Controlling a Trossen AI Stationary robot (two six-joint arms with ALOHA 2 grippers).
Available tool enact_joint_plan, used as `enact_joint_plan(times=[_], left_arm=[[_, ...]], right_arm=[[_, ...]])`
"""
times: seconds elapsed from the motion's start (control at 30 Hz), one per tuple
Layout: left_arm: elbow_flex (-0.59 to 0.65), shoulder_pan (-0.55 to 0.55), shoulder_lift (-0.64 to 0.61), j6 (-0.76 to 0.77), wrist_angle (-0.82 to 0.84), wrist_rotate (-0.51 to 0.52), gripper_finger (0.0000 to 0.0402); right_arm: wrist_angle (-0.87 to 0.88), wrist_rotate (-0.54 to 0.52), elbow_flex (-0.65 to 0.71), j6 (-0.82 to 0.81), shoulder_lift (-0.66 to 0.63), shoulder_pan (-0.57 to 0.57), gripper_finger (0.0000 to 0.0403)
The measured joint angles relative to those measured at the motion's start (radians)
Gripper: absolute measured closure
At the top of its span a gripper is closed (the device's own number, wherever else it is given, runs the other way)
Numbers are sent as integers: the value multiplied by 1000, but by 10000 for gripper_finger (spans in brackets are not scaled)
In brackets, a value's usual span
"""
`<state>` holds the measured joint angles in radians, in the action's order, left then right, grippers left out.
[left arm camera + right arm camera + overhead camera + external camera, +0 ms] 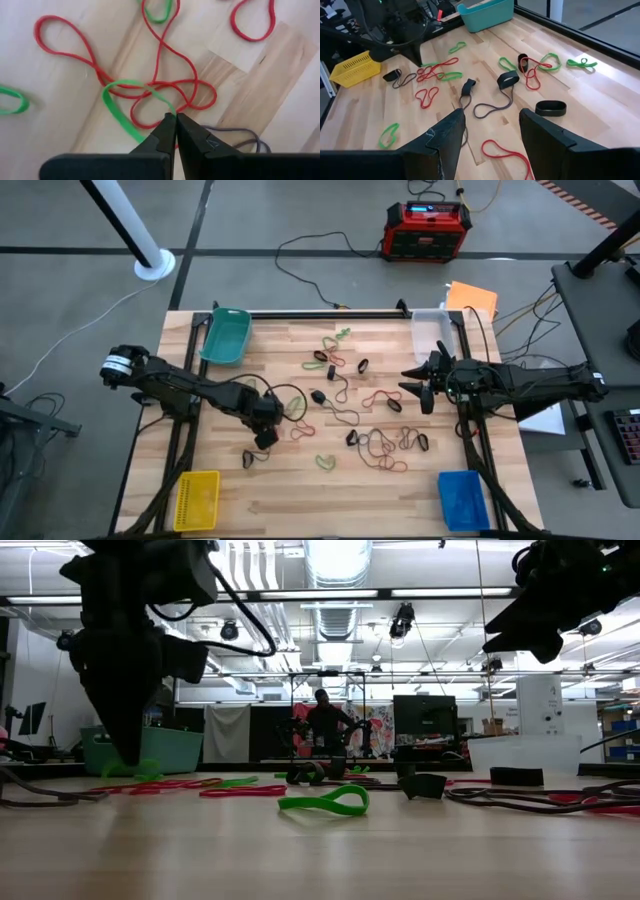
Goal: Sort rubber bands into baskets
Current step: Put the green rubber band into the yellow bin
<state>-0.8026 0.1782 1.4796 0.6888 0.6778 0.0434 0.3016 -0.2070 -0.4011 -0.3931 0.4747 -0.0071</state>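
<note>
Here the wooden table (300, 500) carries a basket at each corner: going left to right in the high view, the yellow basket (197, 500) at the near left corner, the teal basket (226, 335) at the far left, the clear basket (432, 330) at the far right, and the blue basket (463, 500) at the near right. A dark rail runs along the far edge between the teal and clear baskets. Bare wood lies open along the near edge between the yellow and blue baskets, and in the strip just inside the left edge.

Rubber bands (385, 445) lie scattered over the middle of the table, red, green, black and brownish, thickest right of centre; none can be seen inside any basket. In the low view one green loop (323, 802) lies alone, nearest the camera.

On the floor beyond the table stands a red-and-black box (425, 230); no lettering on it can be read, and no other writing is legible.

Left gripper (266, 436): tips just above the table left of centre. In the left wrist view its fingers (160, 135) are pressed together, pinching a green band (117, 107) that overlaps a tangled red band (160, 90) on the wood.

Right gripper (408, 380): held above the table's right side, just inside the right edge, near the clear basket. In the right wrist view its fingers (447, 135) stand wide apart with nothing between them; a red loop (507, 152) lies on the wood below.
</note>
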Motion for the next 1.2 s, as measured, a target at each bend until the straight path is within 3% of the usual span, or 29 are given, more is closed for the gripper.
enact_joint_plan(times=[0.17,0.3,0.7,0.9,1.2], left_arm=[[-32,19,-5,-42,1,24,401],[-99,60,-9,-85,70,-25,401],[-515,274,-13,-33,456,-121,401],[-617,377,-13,202,594,-217,401],[-541,621,-12,669,600,-426,401]], right_arm=[[0,0,0,0,0,0,220],[0,0,0,1,0,0,220],[-13,-3,22,1,0,0,220],[-60,-3,42,1,0,0,220],[-84,-3,66,0,0,0,220]])
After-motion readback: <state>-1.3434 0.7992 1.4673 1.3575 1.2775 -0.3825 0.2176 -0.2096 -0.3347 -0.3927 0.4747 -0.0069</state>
